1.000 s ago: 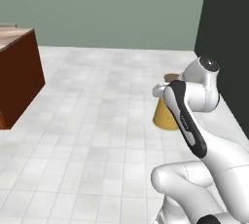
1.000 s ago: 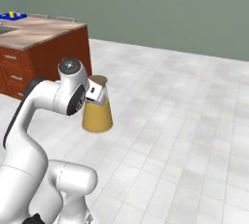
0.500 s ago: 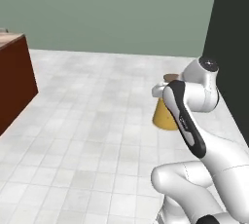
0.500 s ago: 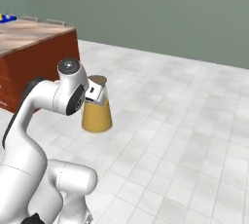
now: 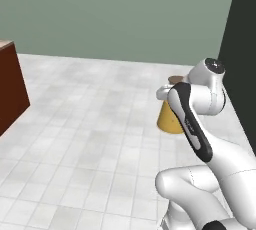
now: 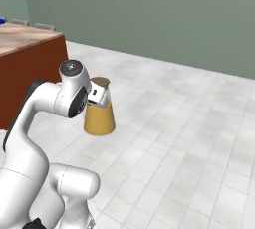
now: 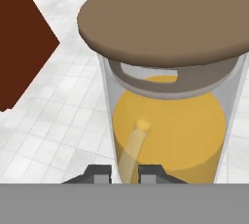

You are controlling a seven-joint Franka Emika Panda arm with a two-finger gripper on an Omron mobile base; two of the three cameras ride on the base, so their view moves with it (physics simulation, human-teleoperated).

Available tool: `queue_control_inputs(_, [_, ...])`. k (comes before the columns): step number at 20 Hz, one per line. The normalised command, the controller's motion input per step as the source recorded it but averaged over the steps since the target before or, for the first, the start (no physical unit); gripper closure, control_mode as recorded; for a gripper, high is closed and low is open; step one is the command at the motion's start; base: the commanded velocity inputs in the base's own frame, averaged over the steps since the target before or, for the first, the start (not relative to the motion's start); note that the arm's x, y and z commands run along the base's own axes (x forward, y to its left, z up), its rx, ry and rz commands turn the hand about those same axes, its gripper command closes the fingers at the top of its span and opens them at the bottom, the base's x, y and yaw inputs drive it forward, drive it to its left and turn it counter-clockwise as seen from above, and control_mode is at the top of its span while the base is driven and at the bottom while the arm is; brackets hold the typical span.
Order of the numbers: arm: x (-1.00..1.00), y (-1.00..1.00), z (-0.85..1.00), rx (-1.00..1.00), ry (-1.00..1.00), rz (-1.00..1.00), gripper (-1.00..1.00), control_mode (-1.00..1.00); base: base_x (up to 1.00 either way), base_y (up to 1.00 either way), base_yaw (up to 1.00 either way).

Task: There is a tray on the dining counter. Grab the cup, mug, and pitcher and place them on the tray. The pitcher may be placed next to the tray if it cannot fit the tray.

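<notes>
My gripper is shut on the handle of the pitcher, a clear carafe of orange-yellow liquid under a round brown lid, and holds it upright above the tiled floor. From the left base view the pitcher peeks out behind my forearm. In the hand view the pitcher looms just past my gripper. The dining counter with its brown cabinet stands at the far left, and a sliver of blue, perhaps the tray, touches the frame edge there. The cup and the mug are out of view.
Pale tiled floor spreads ahead to a grey-green wall. A dark tall panel rises on the right of the left base view. The counter's brown cabinet end sits at the left there.
The whole picture has shifted, so the base has moved: the counter slides toward the left edge in both base views. The pitcher stays in my gripper in the same pose.
</notes>
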Motion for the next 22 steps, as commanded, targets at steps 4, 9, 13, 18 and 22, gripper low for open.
queue_control_inputs(4, [0.0, 0.0, 0.0, 0.0, 0.0, 0.0, 1.0, 1.0, 1.0, -0.75, 0.15])
queue_control_inputs(9, [0.0, 0.0, 0.0, 0.0, 0.0, 0.0, 1.0, 1.0, 1.0, -0.64, 0.15])
queue_control_inputs(13, [0.0, 0.0, 0.0, 0.0, 0.0, 0.0, 1.0, 1.0, 1.0, -0.56, 0.17])
queue_control_inputs(18, [0.0, 0.0, 0.0, 0.0, 0.0, 0.0, 1.0, 1.0, 1.0, -0.37, 0.25])
queue_control_inputs(22, [0.0, 0.0, 0.0, 0.0, 0.0, 0.0, 1.0, 1.0, 1.0, -0.5, 0.29])
